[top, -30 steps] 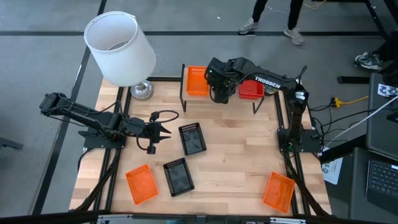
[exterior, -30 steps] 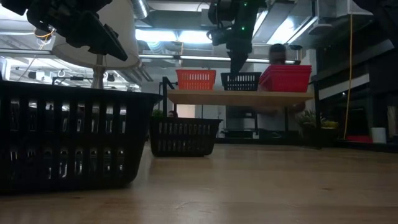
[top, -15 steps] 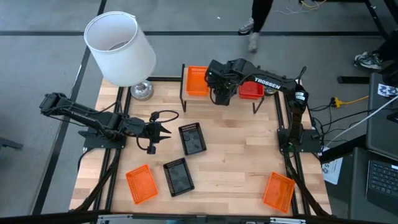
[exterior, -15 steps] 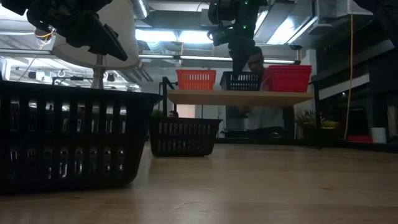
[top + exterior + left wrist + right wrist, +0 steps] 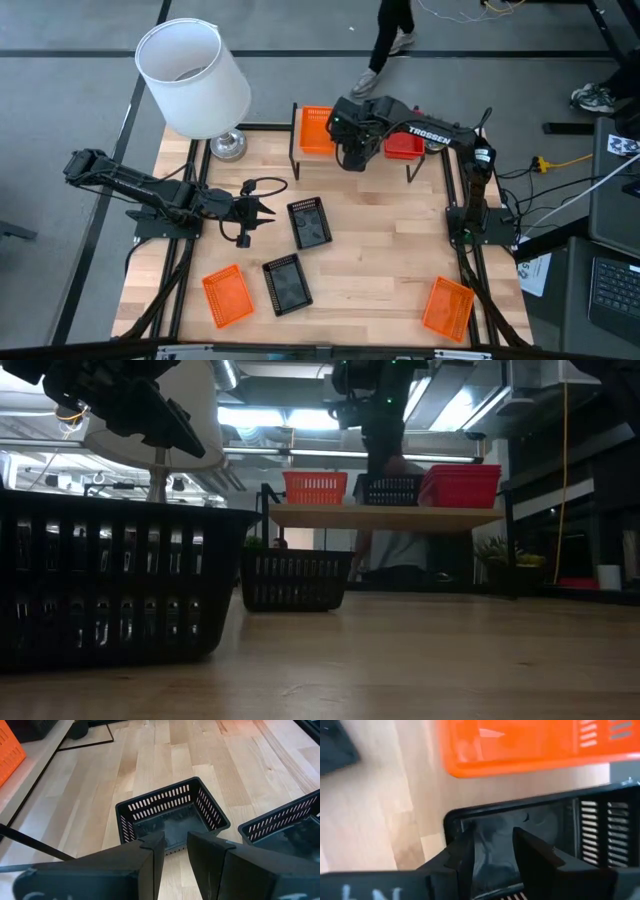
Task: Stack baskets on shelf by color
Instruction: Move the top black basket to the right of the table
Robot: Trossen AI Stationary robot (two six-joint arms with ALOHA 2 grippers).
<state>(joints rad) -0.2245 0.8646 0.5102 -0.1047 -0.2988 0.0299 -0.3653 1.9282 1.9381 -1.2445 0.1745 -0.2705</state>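
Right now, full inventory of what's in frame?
Orange baskets: three; one on the shelf's left end, two on the table's near side, left and right.
Black baskets: three; one mid-shelf, two on the table at centre.
Red baskets: on the shelf's right end; count unclear.
Shelf: one, light wood, far edge of table.
Table: one, wood.
Lamp: one, white shade, far left corner.
People: at least two, one on the floor beyond the table, one at the far right.
Left pincer: open, raised to the left of the central black baskets.
Right pincer: open, over the mid-shelf black basket.
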